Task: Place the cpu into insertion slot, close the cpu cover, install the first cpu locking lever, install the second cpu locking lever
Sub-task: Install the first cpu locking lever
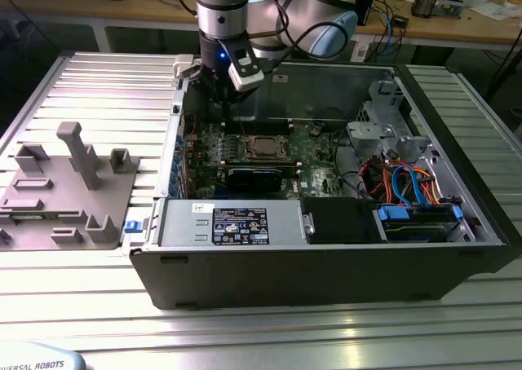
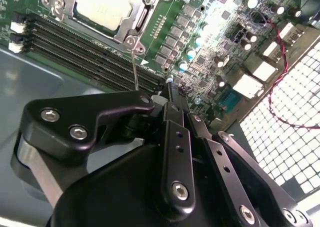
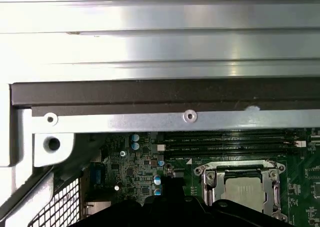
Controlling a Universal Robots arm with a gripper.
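The claw, its black fingers pressed together and holding nothing, is hovering inside the open computer case, just beside the insertion slot. The cpu is sitting in that slot, pale silver-grey, framed by the silvery cpu cover; the claw's body is hiding its lower edge.

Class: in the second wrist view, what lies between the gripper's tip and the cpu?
In the second wrist view, long black memory slots and a thin metal lever lie between the gripper and the cpu.
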